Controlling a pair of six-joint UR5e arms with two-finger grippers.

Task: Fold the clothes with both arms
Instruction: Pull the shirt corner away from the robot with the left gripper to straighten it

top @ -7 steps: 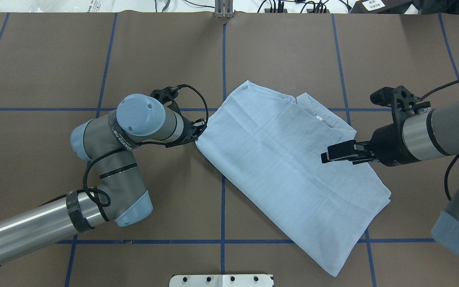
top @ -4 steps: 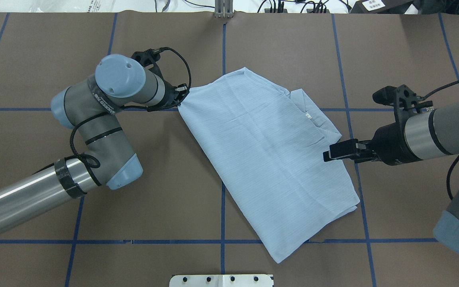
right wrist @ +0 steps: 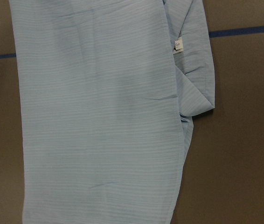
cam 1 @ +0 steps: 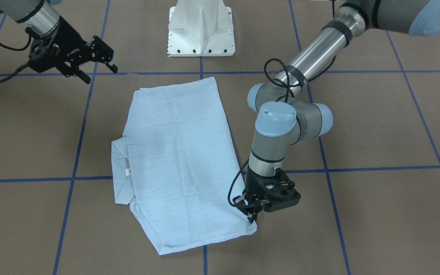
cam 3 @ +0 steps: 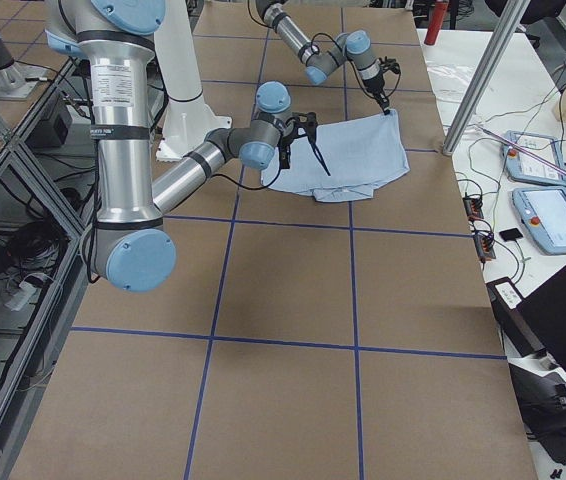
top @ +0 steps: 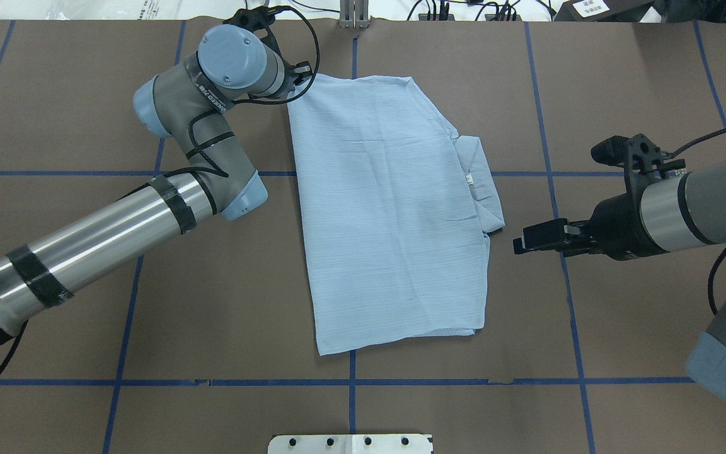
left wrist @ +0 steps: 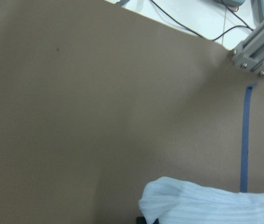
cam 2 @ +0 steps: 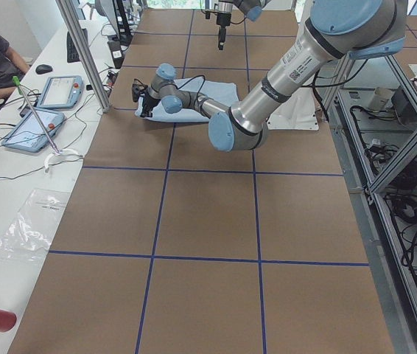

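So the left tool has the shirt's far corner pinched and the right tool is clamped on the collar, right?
Not quite. The right tool is not on the collar: the exterior front-facing view shows it open and apart from the shirt, off to one side. The left tool does have the shirt's far corner pinched.

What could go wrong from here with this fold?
1. The left gripper pinches only one corner of the shirt. The thin fabric may slip out or bunch if pulled.
2. The collar sticks out past the folded edge on the side of the right gripper. The next fold may come out uneven, or that open gripper could snag it.
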